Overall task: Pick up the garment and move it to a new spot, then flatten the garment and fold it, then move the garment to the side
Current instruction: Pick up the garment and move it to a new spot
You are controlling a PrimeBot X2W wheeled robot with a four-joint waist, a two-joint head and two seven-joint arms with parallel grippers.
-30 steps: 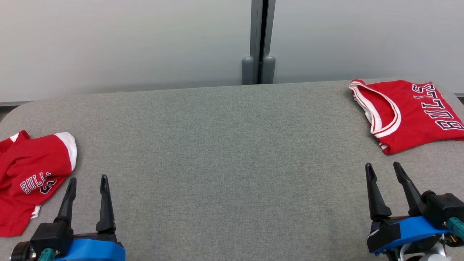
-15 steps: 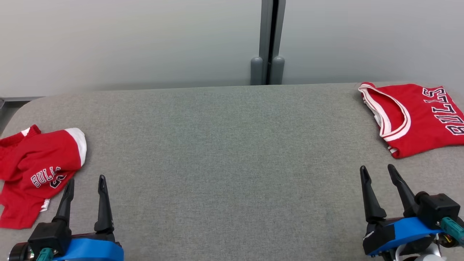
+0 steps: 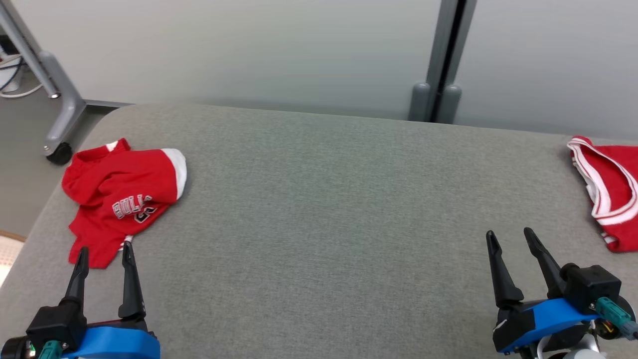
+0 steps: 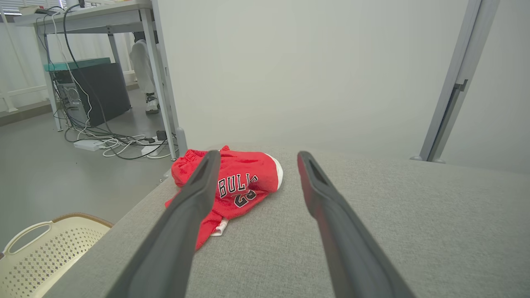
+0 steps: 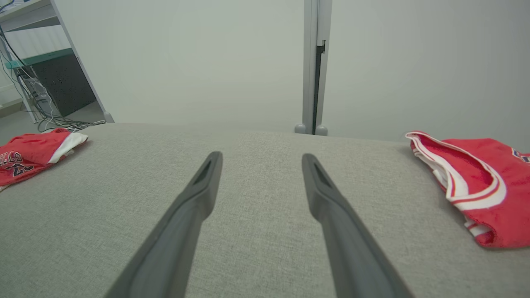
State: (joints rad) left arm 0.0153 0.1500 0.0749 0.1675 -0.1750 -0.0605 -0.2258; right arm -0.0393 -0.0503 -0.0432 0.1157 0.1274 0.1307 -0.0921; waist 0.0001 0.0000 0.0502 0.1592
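Head view has swung left over the grey padded table (image 3: pixel 319 199), bringing the crumpled red Bulls jersey (image 3: pixel 119 199) near its left edge fully into sight, just ahead of the left gripper (image 3: pixel 104 248). That and the right gripper (image 3: pixel 509 232) stand spread and empty, so pickup is likely next.

Soft, even indoor light washes the grey counter (image 3: pixel 319 209); shadows are faint, the head view sharp, wrist views warped at the edges.
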